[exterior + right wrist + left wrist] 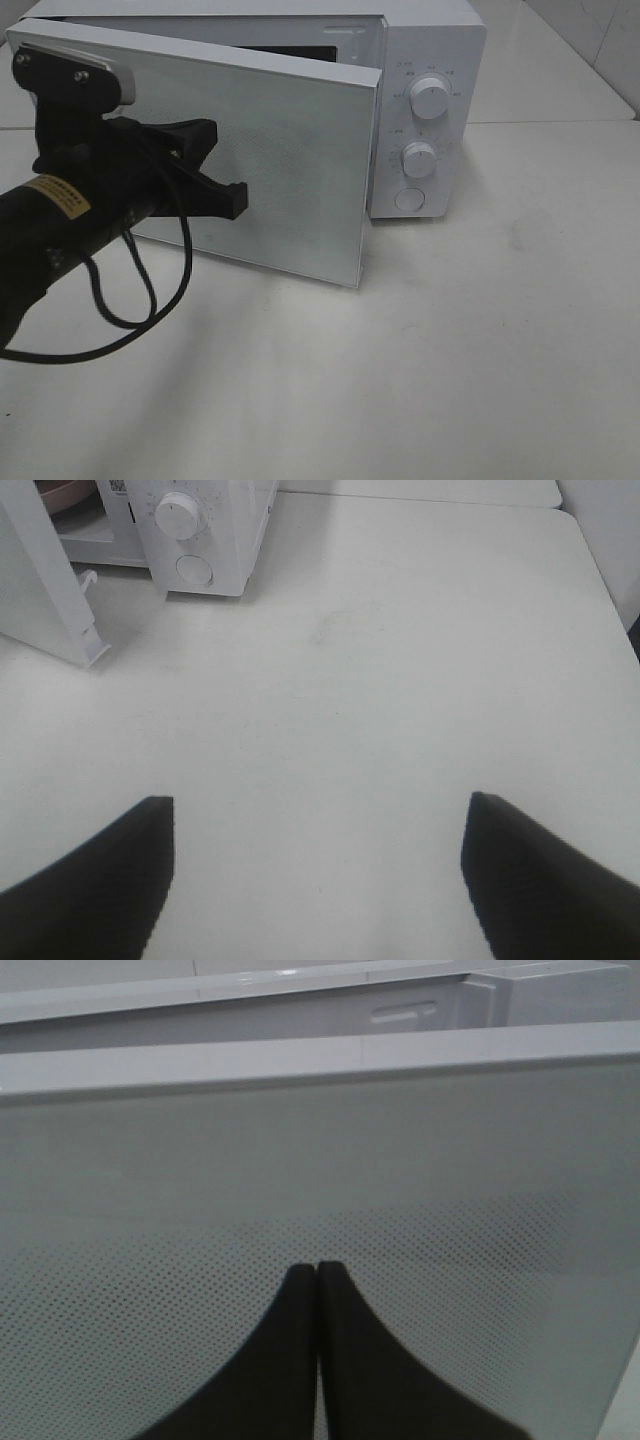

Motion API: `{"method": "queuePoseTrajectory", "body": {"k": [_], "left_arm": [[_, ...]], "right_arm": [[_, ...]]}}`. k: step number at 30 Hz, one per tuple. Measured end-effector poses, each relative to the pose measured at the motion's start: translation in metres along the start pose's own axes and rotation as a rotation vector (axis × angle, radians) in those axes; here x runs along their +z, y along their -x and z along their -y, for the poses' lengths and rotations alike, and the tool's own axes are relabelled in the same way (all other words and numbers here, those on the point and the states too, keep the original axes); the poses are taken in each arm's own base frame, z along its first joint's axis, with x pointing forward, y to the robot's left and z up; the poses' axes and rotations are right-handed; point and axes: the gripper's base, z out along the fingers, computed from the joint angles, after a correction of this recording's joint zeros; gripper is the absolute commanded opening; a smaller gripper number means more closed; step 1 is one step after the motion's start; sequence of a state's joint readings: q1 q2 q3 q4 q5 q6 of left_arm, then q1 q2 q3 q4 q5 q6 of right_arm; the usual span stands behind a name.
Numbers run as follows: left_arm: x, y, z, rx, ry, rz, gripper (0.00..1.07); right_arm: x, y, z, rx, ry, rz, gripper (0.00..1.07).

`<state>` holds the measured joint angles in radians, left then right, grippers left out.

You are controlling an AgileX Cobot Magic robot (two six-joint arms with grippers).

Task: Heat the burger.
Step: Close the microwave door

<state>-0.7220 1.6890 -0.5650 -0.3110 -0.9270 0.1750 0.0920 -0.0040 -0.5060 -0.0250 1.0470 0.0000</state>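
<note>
The burger is hidden in every view. The white microwave [430, 60] stands at the back, its door [290, 150] swung partly open toward the front. My left gripper [238, 198] is shut and empty, its tips at the door's outer face; the left wrist view shows the closed fingertips [318, 1270] against the dotted door panel [320, 1160]. My right gripper [320, 802] is open and empty above bare table and is out of the exterior high view. In the right wrist view a pink rim [65, 492] shows inside the microwave [210, 530].
The microwave has two dials [428, 97] and a round button [409, 198] on its right side. The white table [450, 350] stretches in front and to the right. A black cable [135, 300] hangs from my left arm. The door's edge [85, 640] juts toward the table.
</note>
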Motion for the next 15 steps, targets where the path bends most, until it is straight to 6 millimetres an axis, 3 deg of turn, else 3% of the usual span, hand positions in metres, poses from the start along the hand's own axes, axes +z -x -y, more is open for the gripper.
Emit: {"method": "queuePoseTrajectory", "body": {"k": [15], "left_arm": [[0.047, 0.012, 0.01, -0.01, 0.149, -0.007, 0.0]], "right_arm": [[0.0, 0.0, 0.0, 0.0, 0.0, 0.0, 0.76]]}}
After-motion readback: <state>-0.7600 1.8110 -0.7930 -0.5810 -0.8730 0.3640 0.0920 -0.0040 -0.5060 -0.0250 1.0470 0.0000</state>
